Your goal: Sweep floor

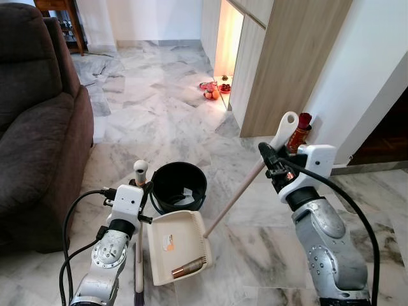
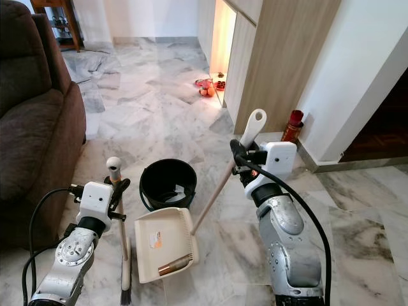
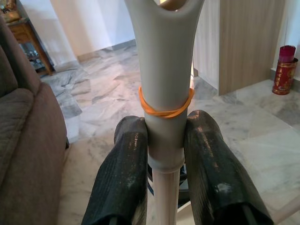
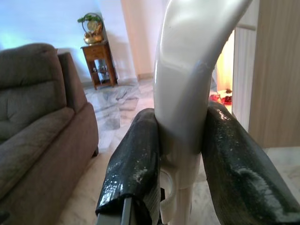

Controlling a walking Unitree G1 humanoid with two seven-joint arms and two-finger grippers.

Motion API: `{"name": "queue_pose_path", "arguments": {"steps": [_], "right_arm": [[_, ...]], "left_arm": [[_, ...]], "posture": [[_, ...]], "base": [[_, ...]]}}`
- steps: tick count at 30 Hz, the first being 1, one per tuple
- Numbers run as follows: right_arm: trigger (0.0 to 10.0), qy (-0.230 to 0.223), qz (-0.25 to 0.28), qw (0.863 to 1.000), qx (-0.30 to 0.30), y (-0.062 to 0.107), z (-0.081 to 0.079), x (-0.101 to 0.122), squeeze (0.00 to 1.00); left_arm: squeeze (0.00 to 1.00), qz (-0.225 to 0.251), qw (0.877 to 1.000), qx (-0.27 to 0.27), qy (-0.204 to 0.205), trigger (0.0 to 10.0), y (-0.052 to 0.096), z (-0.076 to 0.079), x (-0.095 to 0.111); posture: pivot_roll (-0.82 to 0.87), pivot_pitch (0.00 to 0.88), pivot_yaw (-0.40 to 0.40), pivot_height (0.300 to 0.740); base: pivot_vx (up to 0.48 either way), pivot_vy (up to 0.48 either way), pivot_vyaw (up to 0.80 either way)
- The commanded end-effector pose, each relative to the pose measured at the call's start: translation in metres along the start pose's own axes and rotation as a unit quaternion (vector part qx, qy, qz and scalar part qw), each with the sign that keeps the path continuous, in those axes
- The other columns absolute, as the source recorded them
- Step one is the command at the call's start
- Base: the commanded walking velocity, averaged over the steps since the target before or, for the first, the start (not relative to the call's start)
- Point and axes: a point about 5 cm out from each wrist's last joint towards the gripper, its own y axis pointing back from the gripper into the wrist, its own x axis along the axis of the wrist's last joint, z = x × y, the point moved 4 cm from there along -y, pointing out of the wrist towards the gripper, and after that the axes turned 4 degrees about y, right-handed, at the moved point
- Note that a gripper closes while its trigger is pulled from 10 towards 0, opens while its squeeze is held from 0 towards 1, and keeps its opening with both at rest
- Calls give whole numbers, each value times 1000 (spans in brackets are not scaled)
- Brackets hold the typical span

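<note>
Left claw (image 1: 141, 185) clamped on upright broom (image 1: 138, 242), bristles down. Right claw (image 1: 271, 159) clamped on dustpan (image 1: 178, 245) handle slanting up-right from floor.

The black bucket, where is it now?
The black bucket stands on the marble floor straight ahead, just behind the dustpan, between the two arms.

Glossy marble floor (image 1: 159, 121), matt plastic dustpan (image 1: 175, 245), brown fabric sofa (image 1: 38, 127)

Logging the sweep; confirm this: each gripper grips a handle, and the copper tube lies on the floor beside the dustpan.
Wrong on one count: the copper tube lies in the dustpan, as the left eye view shows. The left gripper and right gripper each grip a handle.
</note>
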Motion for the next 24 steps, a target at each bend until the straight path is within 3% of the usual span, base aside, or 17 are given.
{"name": "queue_pose_path", "arguments": {"steps": [1,8,17,24], "right_arm": [[10000,-1,52,999,1,-2,-2,31,0],[10000,-21,111,994,-4,-9,-9,63,0],[10000,-62,138,987,-48,-20,-9,68,0],[10000,-54,153,985,-60,-29,-10,71,0]], "left_arm": [[0,20,1000,-7,-6,10000,-5,1,9],[0,21,1000,-7,-8,10000,-5,1,9],[0,30,1000,-3,-9,10000,-4,0,11],[0,29,1000,-1,-9,10000,-3,-1,11]], "posture": [[75,7,-44,740],[81,1,-45,740],[90,0,-42,740],[102,0,-42,740]], "base": [[0,0,0],[0,0,0],[0,0,0],[0,0,0]]}}
